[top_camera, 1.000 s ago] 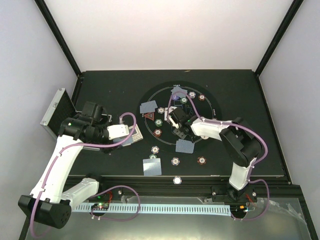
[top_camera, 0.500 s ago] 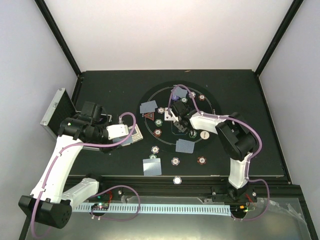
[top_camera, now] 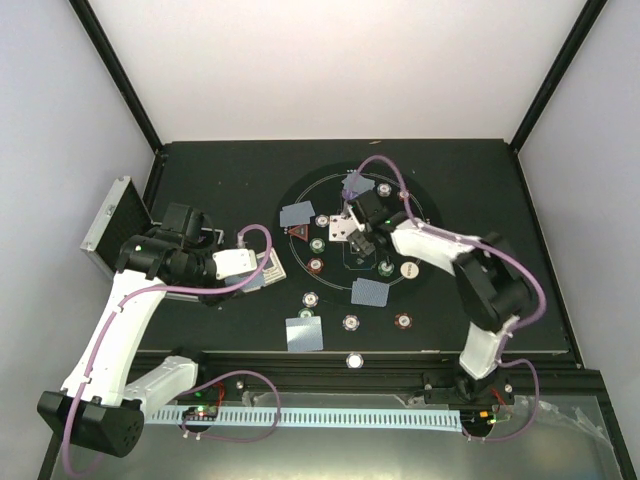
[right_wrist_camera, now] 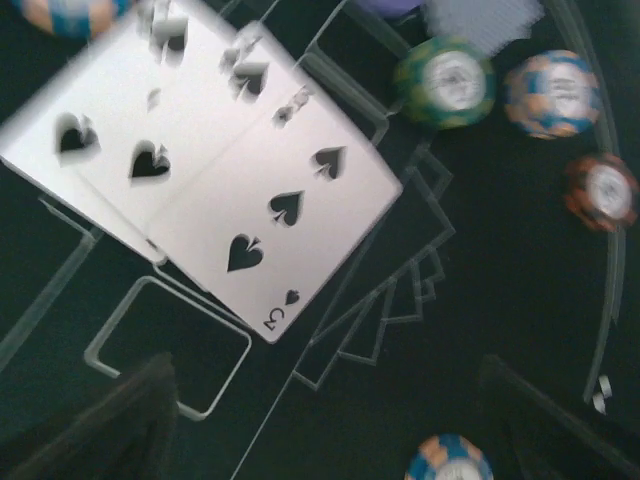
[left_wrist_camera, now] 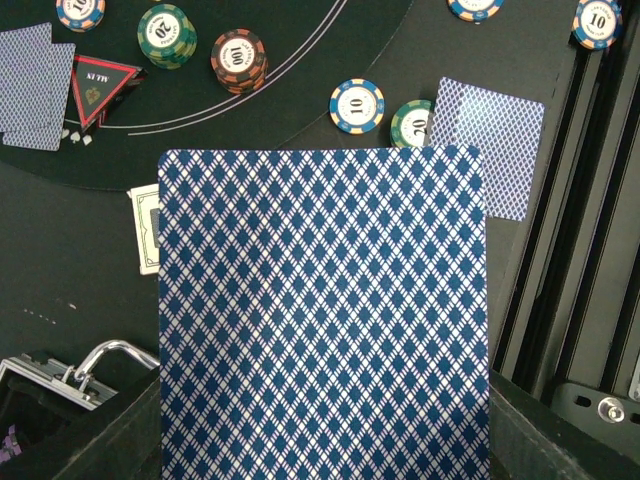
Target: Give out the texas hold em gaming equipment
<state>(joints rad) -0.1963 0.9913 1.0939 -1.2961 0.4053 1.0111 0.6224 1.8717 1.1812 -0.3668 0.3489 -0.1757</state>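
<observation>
My left gripper [top_camera: 258,270] is shut on a blue-backed playing card [left_wrist_camera: 322,310] that fills the left wrist view. My right gripper [top_camera: 362,246] is open and empty over the round mat [top_camera: 420,215]; its dark fingertips [right_wrist_camera: 110,425] flank bare mat in the right wrist view. Two face-up spade cards [right_wrist_camera: 270,205] lie overlapped just ahead of it, also in the top view [top_camera: 343,228]. Face-down cards [top_camera: 369,291], striped chips [top_camera: 316,243] and a red triangle marker [top_camera: 298,232] are spread on the mat. A white disc [top_camera: 409,268] lies beside the right wrist.
The silver ribbed case [top_camera: 108,222] stands open at the far left, its handle [left_wrist_camera: 100,358] under the left gripper. A face-down card [top_camera: 304,333] and a white button [top_camera: 354,360] lie near the front rail. Chips [right_wrist_camera: 445,80] crowd the mat's far side.
The right arm has swung its gripper toward the far side of the mat, uncovering the white disc. The face-up cards now lie free on the mat. The left arm has not moved.
</observation>
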